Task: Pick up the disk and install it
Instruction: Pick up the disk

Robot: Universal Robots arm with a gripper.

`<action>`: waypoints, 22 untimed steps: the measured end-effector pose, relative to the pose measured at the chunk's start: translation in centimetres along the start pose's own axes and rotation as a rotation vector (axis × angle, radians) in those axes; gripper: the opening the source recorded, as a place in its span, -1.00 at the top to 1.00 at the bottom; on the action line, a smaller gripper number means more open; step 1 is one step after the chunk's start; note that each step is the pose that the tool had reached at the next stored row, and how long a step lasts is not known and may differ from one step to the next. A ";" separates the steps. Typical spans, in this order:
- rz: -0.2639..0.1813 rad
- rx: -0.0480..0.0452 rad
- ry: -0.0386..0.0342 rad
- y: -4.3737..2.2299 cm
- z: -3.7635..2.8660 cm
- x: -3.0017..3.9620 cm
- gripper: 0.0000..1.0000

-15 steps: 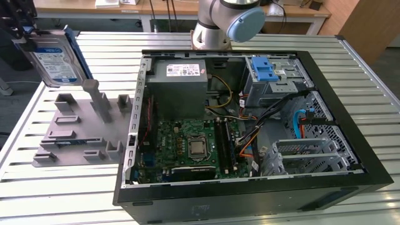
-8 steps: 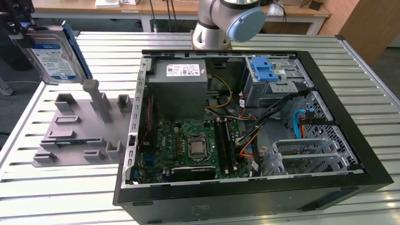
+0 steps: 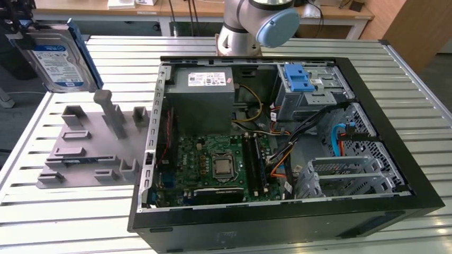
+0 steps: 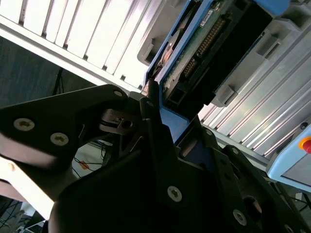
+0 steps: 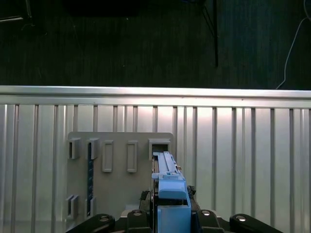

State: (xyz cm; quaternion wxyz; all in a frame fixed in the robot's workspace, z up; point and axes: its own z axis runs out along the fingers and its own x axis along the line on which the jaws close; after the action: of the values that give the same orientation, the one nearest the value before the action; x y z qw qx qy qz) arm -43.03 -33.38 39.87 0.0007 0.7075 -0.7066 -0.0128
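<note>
Disk (image 3: pixel 60 61): silver-grey drive with a blue-and-white label and blue rails. It hangs upright off the table (image 3: pixel 71 222), above and apart from the fixture (image 3: pixel 84 143), at the exterior view's upper left.

Gripper (image 3: pixel 25 34): clamped on one end of the disk. In the second wrist view its fingers (image 4: pixel 151 116) press against a blue rail.

Fixture: grey slotted holder with tall posts, lying on the table just beside the case (image 3: pixel 282 211).

Case: open and on its side, with board and cables exposed. A cage (image 3: pixel 304 84) with a blue latch sits near the far wall.

Step in hand, as judged: the carry.

Handling note: the grip sits at one end, so the disk could swing. Keep it upright, move smoothly, and keep the free corner clear of the fixture's posts and the case's rim.
</note>
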 end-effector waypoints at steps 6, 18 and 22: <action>0.000 0.0001 0.0000 0.02 -0.98 -0.02 0.27; 0.000 0.0000 0.0000 0.06 -2.97 -0.05 0.27; 0.000 0.0001 0.0000 0.07 -3.62 -0.06 0.27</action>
State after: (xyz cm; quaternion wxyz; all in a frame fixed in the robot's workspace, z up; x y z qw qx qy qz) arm -43.03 -33.38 43.49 0.0006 0.7075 -0.7066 -0.0128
